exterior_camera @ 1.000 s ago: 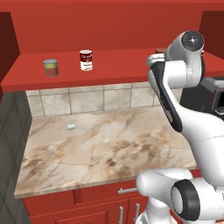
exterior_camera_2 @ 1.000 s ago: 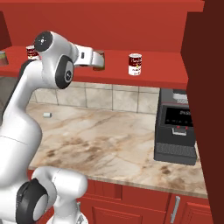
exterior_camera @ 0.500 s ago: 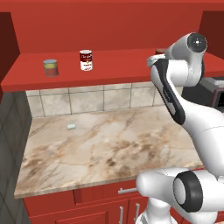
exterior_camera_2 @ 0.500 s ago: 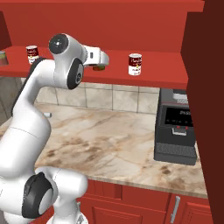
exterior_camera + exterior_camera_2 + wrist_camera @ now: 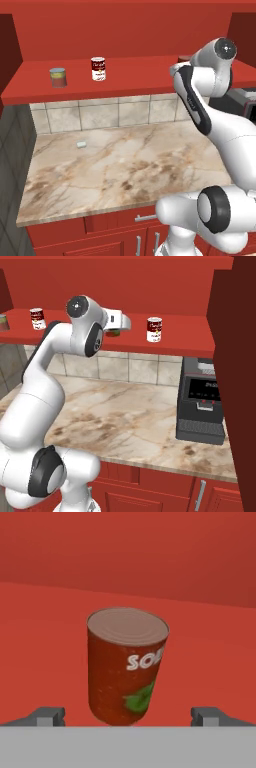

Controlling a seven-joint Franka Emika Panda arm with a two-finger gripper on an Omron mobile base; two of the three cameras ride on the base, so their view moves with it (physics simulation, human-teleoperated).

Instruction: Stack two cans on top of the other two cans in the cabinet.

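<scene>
With its fingers spread wide, the gripper (image 5: 128, 716) faces the dark red can (image 5: 127, 666), which stands upright on the cabinet shelf (image 5: 45, 627), dead ahead between the tips, ungrasped.

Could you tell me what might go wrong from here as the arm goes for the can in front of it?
1. The dark red can stands upright and loose on the cabinet shelf; the open pincer has a tip low on each side of it, so an off-centre advance could tip it or push it back.
2. Lifted, it must reach the grey can or a soup can along the shelf; a careless swing might topple one.
</scene>
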